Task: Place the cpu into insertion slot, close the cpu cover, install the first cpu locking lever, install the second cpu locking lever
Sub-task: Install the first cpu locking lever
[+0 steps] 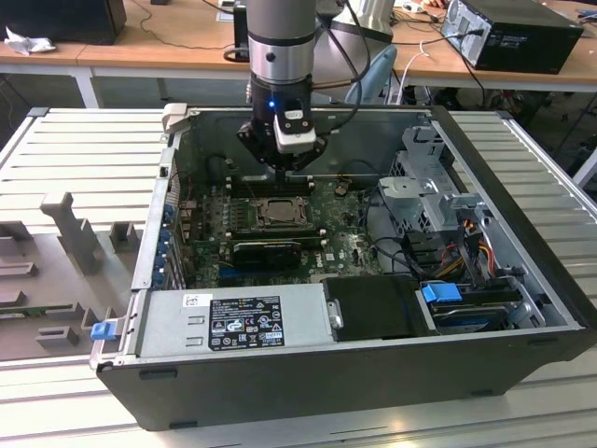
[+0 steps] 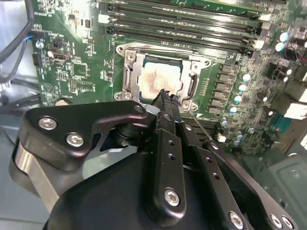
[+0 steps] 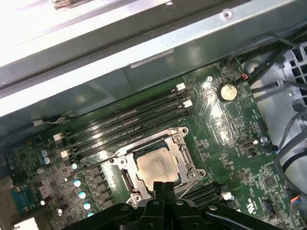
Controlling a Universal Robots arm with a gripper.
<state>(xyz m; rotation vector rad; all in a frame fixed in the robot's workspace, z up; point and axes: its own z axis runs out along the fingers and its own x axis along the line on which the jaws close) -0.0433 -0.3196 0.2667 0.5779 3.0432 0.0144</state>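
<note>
The cpu (image 3: 156,165) lies flat in the insertion slot (image 3: 125,178) on the green motherboard, its pale metal top showing in both wrist views (image 2: 160,79). The cpu cover (image 3: 182,152), a silver frame, lies down around the chip. My gripper (image 3: 161,185) is shut, its black fingertips pressed together just above the socket's edge, next to the chip (image 2: 165,96). A thin wire locking lever (image 2: 204,125) runs out from the socket corner beside the fingers. In the exterior view the gripper (image 1: 284,170) hangs over the socket (image 1: 278,213) inside the open computer case.
Memory slots (image 3: 129,120) run beside the socket. A black finned card (image 1: 269,250) lies on its other side. A power supply (image 1: 238,322), drive cage (image 1: 424,191) and cables (image 1: 466,247) crowd the case. The case walls (image 1: 159,215) hem the board in.
</note>
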